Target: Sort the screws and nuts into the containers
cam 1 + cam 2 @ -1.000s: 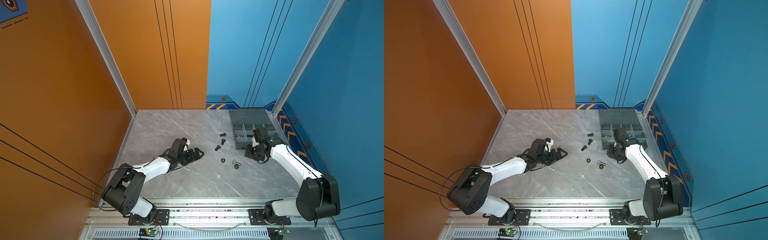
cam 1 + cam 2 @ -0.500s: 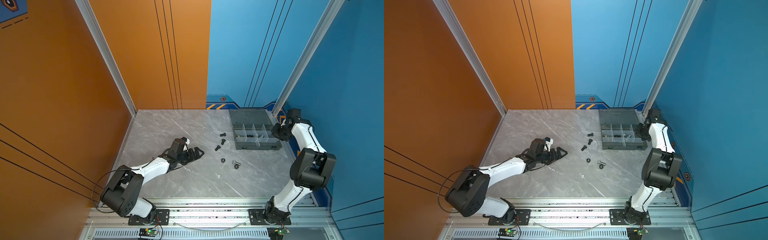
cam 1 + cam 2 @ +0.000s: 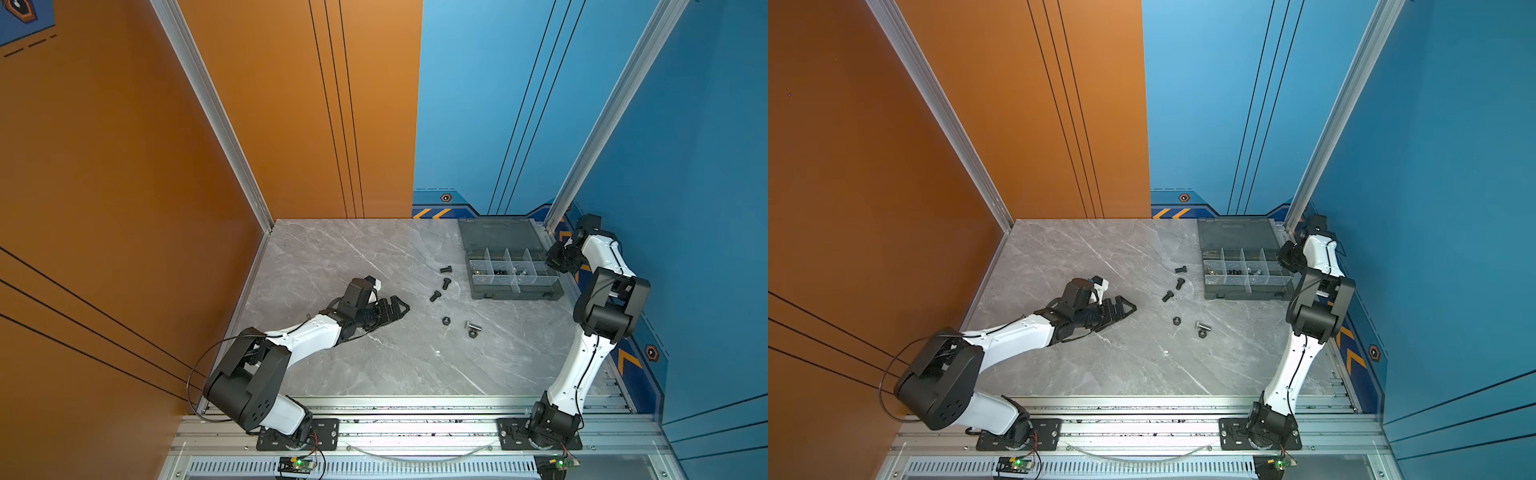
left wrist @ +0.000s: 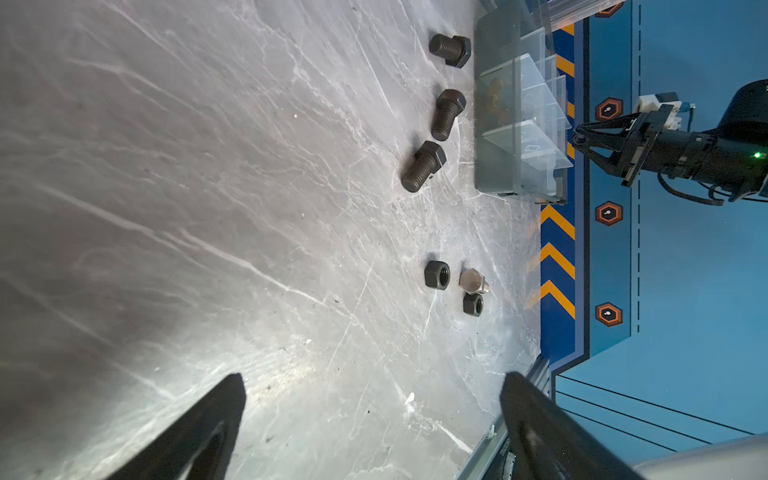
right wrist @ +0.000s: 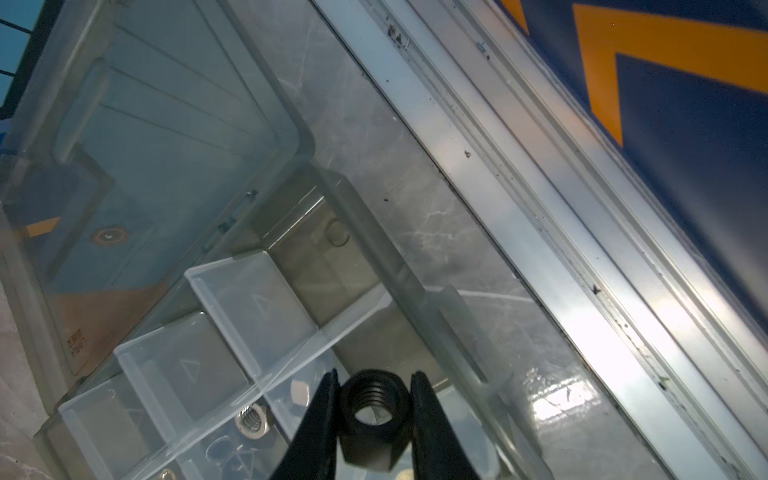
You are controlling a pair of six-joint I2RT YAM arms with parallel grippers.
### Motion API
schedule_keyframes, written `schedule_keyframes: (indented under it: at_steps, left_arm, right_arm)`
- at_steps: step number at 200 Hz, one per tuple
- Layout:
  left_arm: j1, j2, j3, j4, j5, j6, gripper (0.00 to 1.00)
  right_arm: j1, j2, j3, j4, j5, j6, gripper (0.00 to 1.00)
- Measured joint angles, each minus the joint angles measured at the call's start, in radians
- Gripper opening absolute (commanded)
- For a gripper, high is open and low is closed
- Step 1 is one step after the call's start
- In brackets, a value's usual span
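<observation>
Nut transfer: the right pincer (image 5: 374, 386) grips a black nut (image 5: 370, 419) above the organizer box (image 3: 515, 293) near its outer wall, the left pincer (image 4: 372, 378) open low over the worktop (image 3: 374, 257); released off-centre, the nut may strike a divider (image 5: 257, 307) and land among wrong parts or outside

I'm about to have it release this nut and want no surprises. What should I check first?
1. Right gripper clamped on black nut: ok.
2. Organizer box with lid open: ok.
3. Which compartment lies under the nut: cannot tell.
4. Left gripper open, away from the box: ok.
5. Table cleared: not ok; black bolts, loose black nuts and silver bolt lie there.
</observation>
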Motion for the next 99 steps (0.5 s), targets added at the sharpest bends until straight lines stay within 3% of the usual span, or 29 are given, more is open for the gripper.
schedule_keyframes:
  at_steps: [99]
  left_arm:
    - [0.000, 0.037, 0.032, 0.001, 0.001, 0.000, 0.98]
  right_arm:
    - [0.014, 0.033, 0.044, -0.001, -0.009, 0.000, 0.00]
